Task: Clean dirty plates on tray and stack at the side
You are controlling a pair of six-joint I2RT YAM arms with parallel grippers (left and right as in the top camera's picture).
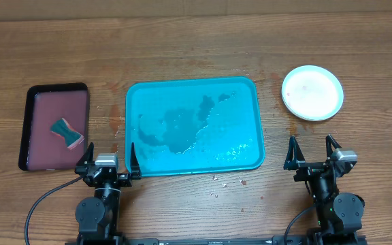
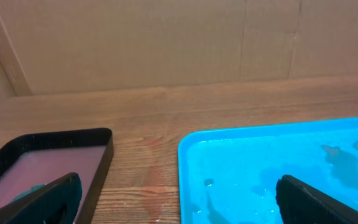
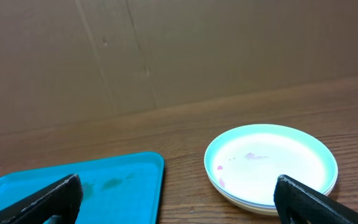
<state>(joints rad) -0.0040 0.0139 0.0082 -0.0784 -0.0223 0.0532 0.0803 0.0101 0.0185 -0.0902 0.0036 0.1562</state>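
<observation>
Looking from above, I have bare table (image 1: pixel 196 41) running across the top of the frame, free to pass. The turquoise tray (image 1: pixel 237 122) fills the centre; the stack of plates (image 1: pixel 312 92) blocks the upper right, the maroon tray (image 1: pixel 24 129) the left. I see narrow lanes of wood between them.

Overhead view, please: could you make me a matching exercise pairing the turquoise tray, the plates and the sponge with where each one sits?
1. turquoise tray
2. stacked plates
3. sponge

a. inside the maroon tray
b. centre of the table, wet, no plates on it
c. on the bare wood, right of both trays

Pairs: 1-b, 2-c, 3-a
</observation>
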